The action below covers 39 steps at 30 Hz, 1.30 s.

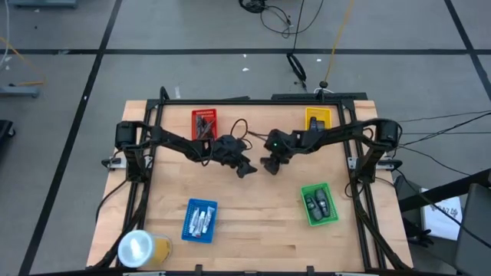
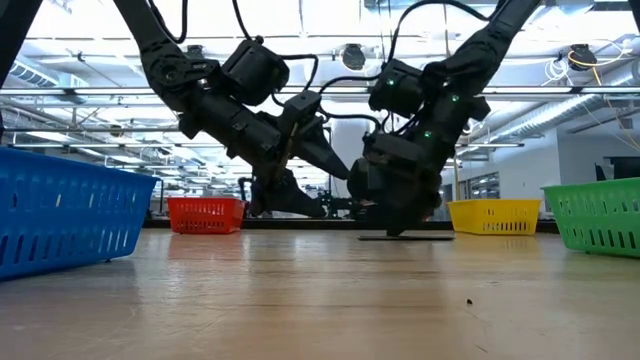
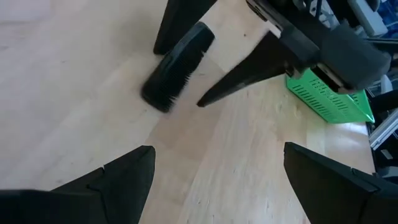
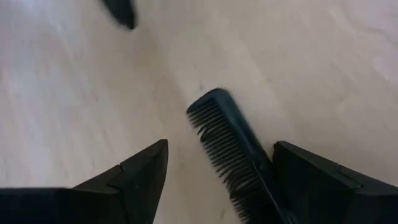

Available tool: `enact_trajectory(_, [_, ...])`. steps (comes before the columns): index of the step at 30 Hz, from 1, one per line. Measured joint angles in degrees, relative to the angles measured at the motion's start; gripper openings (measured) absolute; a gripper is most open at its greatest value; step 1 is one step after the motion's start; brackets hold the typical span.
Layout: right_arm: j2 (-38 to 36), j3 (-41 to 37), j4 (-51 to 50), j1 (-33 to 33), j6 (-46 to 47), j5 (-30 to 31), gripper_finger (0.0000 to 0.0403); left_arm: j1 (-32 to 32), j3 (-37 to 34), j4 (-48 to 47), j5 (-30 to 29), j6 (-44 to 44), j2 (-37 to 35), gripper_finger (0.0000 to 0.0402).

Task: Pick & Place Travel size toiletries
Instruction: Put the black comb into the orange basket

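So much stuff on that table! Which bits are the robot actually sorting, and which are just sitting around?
Part of the job:
- black comb on the wood under the open right gripper
- white tubes in the blue tray
- dark pieces in the green tray

Just lying about:
- yellowish roll at the table's corner

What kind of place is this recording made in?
Probably a robotics lab or an industrial hall. A wooden table in a dark frame stands on a grey floor with black lines and loose cables. The low view shows a high ceiling with pipes and bright lights.
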Motion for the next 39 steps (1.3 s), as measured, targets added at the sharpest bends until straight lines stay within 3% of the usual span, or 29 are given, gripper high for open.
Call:
enact_trajectory(6, [-2.26, 0.22, -5.67, 0.66, -5.14, 1.92, 0.0279, -1.53, 0.00, 0.10, -3.22, -0.96, 0.00, 0.0349])
enact_trajectory(12, [-7.20, 1.33, -18.94, 0.70, -2.34, 12.96, 0.0279, -1.96, -0.02, 0.69, -3.97, -0.71, 0.00, 0.0349])
enact_trajectory(14, [-7.64, 1.16, -23.06, 0.79, -0.12, 13.98, 0.0279, -1.93, -0.02, 0.68, -4.09, -0.74, 0.00, 0.0349])
enact_trajectory(19, [-5.96, -1.02, -23.13, 0.81, 2.00, 13.02, 0.0279, -2.04, -0.02, 0.68, -4.11, -0.93, 0.00, 0.0349])
enact_trajectory(34, [-4.04, -2.62, -3.80, 6.57, 4.57, -4.03, 0.0279, -1.97, -0.02, 0.07, -4.39, -1.09, 0.02, 0.0349])
enact_trajectory(39, [-4.04, -2.62, -0.05, 8.58, 5.09, -2.99, 0.0279, -1.56, -0.02, -0.02, -4.43, -2.08, 0.02, 0.0349])
